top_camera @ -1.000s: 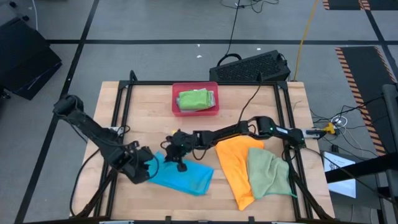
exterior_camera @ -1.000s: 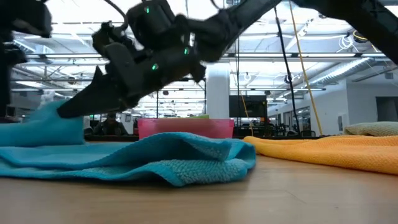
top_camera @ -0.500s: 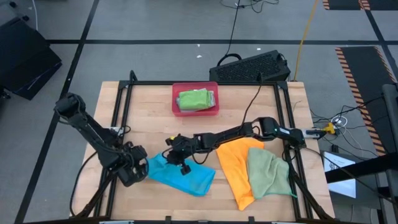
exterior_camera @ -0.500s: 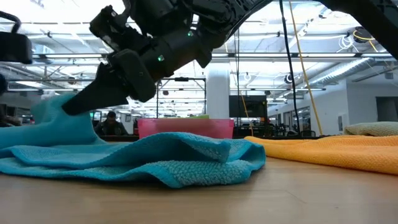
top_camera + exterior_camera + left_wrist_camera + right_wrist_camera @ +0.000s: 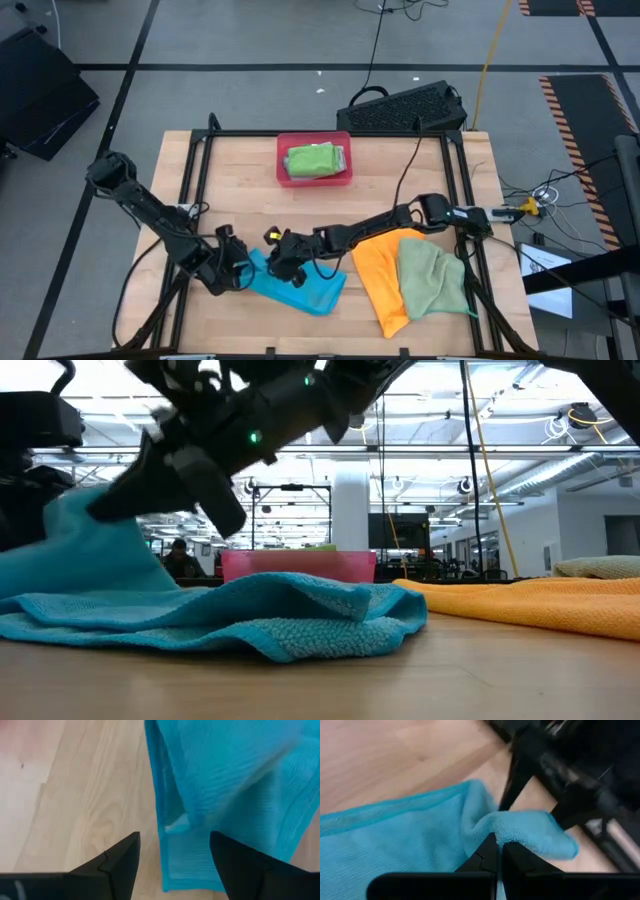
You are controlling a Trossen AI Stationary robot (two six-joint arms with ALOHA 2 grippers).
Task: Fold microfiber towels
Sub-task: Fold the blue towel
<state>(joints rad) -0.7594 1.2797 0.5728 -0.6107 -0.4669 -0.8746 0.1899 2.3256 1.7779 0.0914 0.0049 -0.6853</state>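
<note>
The blue towel (image 5: 300,285) lies at the bench's (image 5: 240,190) six o'clock, one edge pinched in the right gripper's (image 5: 277,268) jaws for folding, while the left gripper (image 5: 240,272) stands wide beside it.

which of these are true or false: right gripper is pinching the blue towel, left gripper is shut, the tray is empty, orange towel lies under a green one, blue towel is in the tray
1. The right gripper pinches the blue towel: true.
2. The left gripper is shut: false, its fingers stand apart.
3. The tray is empty: false, a folded green towel lies in it.
4. The orange towel lies partly under a pale green towel: true.
5. The blue towel is in the tray: false, it lies on the table.
</note>
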